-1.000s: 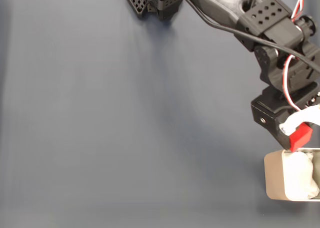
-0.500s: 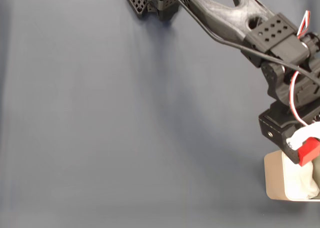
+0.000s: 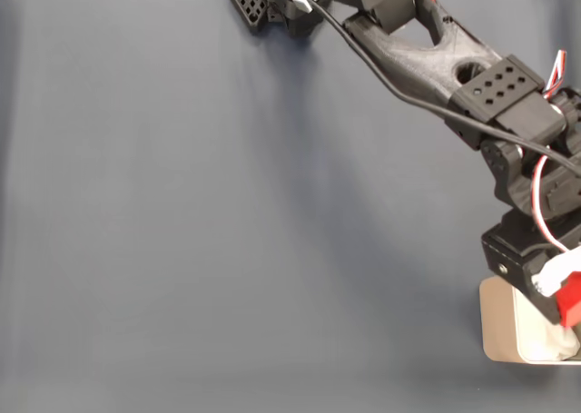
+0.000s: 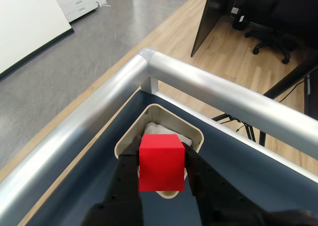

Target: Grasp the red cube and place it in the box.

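The red cube (image 4: 161,162) is clamped between my gripper's (image 4: 160,161) two black fingers (image 4: 130,166) in the wrist view, hanging right above the box (image 4: 128,134). White padding (image 4: 158,129) shows inside the tin just past the cube. In the fixed view the cube (image 3: 570,300) sits at the far right edge, held by my gripper (image 3: 565,297) over the pale metal box (image 3: 499,327), whose right part runs out of frame.
A dark blue-grey mat (image 3: 227,231) covers the table. The arm's base (image 3: 281,4) stands at the top centre of the fixed view. A silver rail (image 4: 218,92) borders the table corner behind the box, with floor beyond.
The arm has stretched farther toward the lower right, carrying the red cube from the box's near rim to a spot over its inside. The grip on the cube is unchanged.
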### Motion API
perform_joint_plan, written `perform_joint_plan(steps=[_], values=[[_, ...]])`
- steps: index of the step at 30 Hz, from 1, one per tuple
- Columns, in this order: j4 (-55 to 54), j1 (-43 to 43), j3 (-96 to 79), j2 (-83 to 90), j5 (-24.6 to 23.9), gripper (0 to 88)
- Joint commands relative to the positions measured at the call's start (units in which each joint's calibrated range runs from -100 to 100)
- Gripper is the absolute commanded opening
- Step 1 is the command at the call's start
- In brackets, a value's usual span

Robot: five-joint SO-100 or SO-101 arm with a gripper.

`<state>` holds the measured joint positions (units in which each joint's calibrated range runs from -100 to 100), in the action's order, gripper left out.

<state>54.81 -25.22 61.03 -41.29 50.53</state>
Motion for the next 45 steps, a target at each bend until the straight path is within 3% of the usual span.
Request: perform_joint_plan(steps=[1,45], values=[[-1.3,1.0,6.7,-1.3,-0.2,1.6],[-6.9,0.6,2.8,-3.9,-0.3,1.7]])
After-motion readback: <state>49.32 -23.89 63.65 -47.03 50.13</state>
